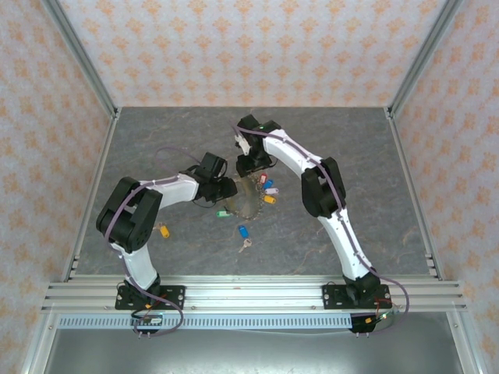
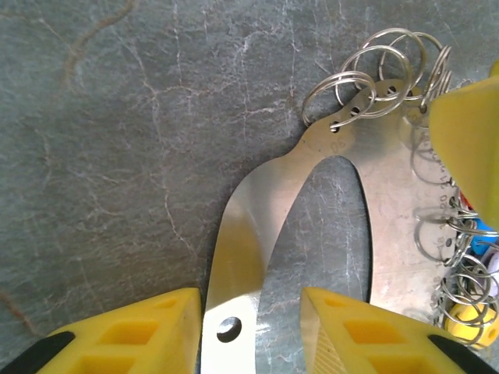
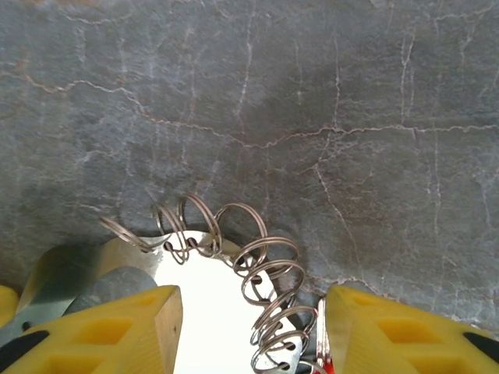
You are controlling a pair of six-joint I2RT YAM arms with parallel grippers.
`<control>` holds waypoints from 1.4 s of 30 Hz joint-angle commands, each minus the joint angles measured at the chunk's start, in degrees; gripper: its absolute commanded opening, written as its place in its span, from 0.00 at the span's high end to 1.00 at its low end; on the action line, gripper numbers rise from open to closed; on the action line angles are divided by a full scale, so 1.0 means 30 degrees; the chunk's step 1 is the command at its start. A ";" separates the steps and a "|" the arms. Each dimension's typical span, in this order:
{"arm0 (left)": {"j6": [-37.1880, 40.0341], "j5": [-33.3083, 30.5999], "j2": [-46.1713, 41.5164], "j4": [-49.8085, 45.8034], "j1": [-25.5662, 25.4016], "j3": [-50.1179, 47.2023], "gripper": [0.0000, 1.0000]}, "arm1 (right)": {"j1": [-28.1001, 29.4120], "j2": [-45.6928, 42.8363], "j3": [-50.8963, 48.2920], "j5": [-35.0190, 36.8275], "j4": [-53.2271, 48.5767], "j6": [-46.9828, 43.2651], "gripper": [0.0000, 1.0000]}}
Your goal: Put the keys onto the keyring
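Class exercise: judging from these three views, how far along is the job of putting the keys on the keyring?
Done, apparently: red, blue and orange-tagged keys cluster at the rim of the flat silvery oval keyring, seemingly hung. In hand: the left gripper has its jaws astride the band; the right gripper hovers over the wire loops. Left: yellow-tagged key, green-tagged key and blue-tagged key lie loose.

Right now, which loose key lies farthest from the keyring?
The yellow-tagged key, alone beside the left arm, well left of the keyring; the blue-tagged key and green-tagged key lie much nearer it.
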 commanded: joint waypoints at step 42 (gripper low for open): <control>0.2533 -0.0376 0.1922 -0.2827 -0.1256 0.4368 0.55 | -0.3533 -0.6093 -1.3499 -0.6675 0.9779 0.4348 0.94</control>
